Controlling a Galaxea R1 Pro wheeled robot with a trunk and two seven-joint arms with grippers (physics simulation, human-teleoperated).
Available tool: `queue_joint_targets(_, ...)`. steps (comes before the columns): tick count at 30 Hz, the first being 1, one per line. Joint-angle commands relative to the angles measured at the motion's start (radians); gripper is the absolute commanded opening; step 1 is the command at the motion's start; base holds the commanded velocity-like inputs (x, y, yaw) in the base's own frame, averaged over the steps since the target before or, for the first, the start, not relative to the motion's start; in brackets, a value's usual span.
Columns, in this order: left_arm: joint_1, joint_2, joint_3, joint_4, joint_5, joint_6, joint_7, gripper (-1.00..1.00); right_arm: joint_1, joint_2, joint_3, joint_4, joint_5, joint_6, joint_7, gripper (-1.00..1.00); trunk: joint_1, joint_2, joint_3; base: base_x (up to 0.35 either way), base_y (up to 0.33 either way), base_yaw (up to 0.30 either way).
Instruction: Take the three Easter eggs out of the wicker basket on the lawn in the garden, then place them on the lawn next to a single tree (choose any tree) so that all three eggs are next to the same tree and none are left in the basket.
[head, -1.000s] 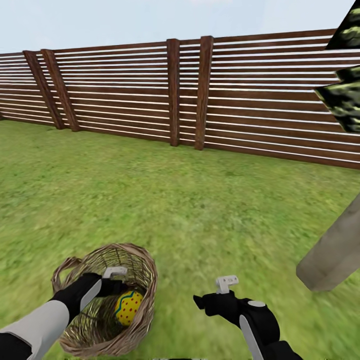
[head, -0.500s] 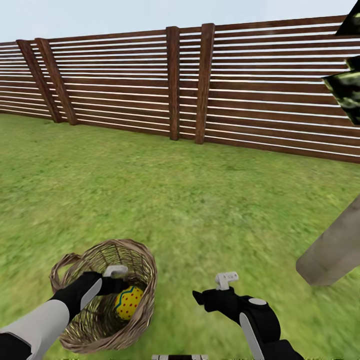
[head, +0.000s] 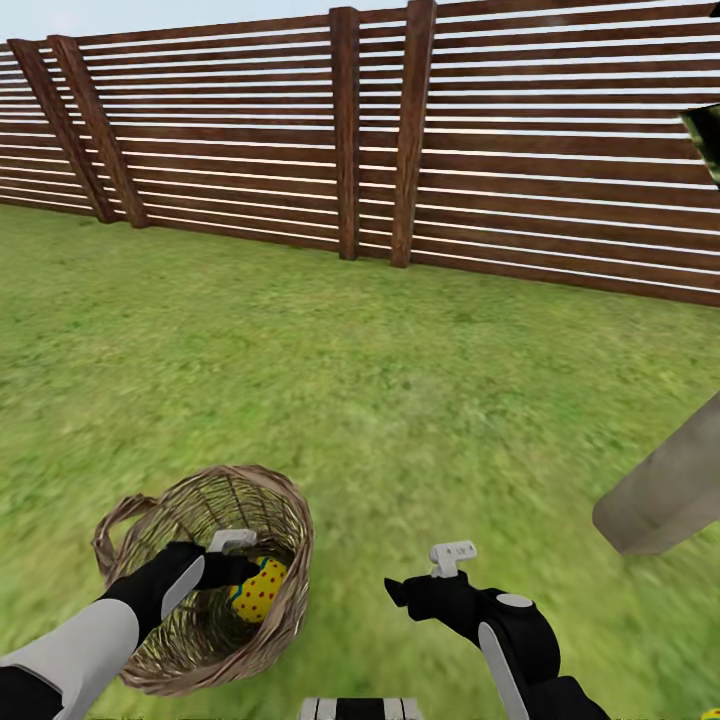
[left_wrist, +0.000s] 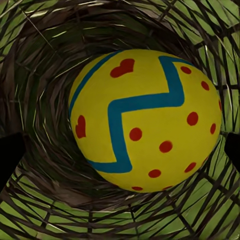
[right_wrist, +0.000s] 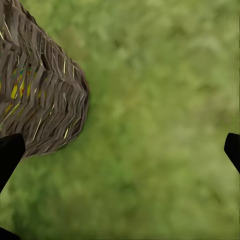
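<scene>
A: Where is the basket (head: 205, 575) right now?

B: On the lawn (head: 380, 400), near the robot, well short of the fence (head: 400, 140). The right wrist view catches its woven outer wall (right_wrist: 40, 95) with grass beside it.

A: And the eggs?

B: An egg (head: 258, 590) lies inside the basket, yellow with red dots. In the left wrist view the egg (left_wrist: 145, 120) sits in the woven hollow, with a blue zigzag, red dots and a couple of red hearts. It may be more than one egg pressed together; I cannot tell where one ends.

A: What is the left gripper (head: 232, 570) doing?

B: It is down inside the basket, right at the egg. In its wrist view the dark fingertips (left_wrist: 10, 155) stand at either side of the egg, spread apart. I see no contact with the shell.

A: The right gripper (head: 420, 590)?

B: It hangs over bare grass beside the basket, on the side toward the tree trunk (head: 665, 495). Its fingertips (right_wrist: 10, 155) sit wide apart with nothing between them.

A: How far is the trunk from the basket?

B: Well apart, with open grass between. A scrap of foliage (head: 705, 140) shows above it, against the fence.
</scene>
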Motion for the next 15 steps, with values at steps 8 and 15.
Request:
queue_joint_targets(8, 0.000, 0.001, -0.003, -0.009, 0.001, 0.003, -0.002, 1.00, 0.000, 0.000, 0.000, -0.001, -0.007, 0.004, -0.002, 1.00, 0.000, 0.000, -0.001, 0.000, 0.000, 0.000)
queue_joint_targets(15, 0.000, -0.001, -0.004, -0.012, 0.002, 0.003, -0.002, 1.00, 0.000, -0.001, 0.001, -0.001, -0.007, 0.004, -0.002, 1.00, 0.001, -0.001, -0.013, 0.000, 0.000, 0.000)
